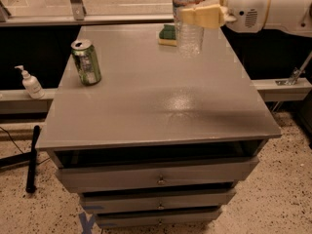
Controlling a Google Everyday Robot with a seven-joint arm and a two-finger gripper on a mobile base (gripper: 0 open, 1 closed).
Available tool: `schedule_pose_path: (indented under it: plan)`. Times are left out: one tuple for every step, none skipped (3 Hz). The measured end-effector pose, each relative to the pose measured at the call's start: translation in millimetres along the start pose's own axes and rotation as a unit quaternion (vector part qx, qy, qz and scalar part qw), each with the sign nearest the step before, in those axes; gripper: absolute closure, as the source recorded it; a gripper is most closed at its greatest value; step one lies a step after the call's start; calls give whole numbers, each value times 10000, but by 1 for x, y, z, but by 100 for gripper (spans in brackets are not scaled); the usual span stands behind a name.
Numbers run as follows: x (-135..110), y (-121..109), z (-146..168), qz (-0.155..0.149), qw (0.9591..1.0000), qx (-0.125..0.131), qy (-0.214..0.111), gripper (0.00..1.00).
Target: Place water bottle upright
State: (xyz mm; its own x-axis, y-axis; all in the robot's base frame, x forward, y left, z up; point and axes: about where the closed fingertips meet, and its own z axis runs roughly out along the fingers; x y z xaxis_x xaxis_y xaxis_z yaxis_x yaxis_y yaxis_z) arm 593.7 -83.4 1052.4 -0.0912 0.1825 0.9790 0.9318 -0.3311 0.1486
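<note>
The water bottle (pixel 189 35) is clear ribbed plastic and hangs upright above the back right part of the grey cabinet top (pixel 156 91). Its cap end runs off the top of the view. My gripper (pixel 202 14), cream-coloured fingers on a white arm coming in from the right, is shut on the bottle's middle. The bottle's base looks a little above the surface, in front of a green and yellow sponge (pixel 168 35).
A green drink can (pixel 87 62) stands upright at the left of the cabinet top. A small white pump bottle (pixel 31 83) sits on a ledge left of the cabinet. Drawers (pixel 158 179) run below the front edge. A black bar (pixel 32 157) lies on the floor.
</note>
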Motion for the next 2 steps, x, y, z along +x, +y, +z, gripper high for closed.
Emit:
schedule_pose_path:
  plan:
    - [-24, -8, -5, 197, 9997, 51, -122, 100]
    - [-55, -21, -19, 303, 9993, 80, -196, 100]
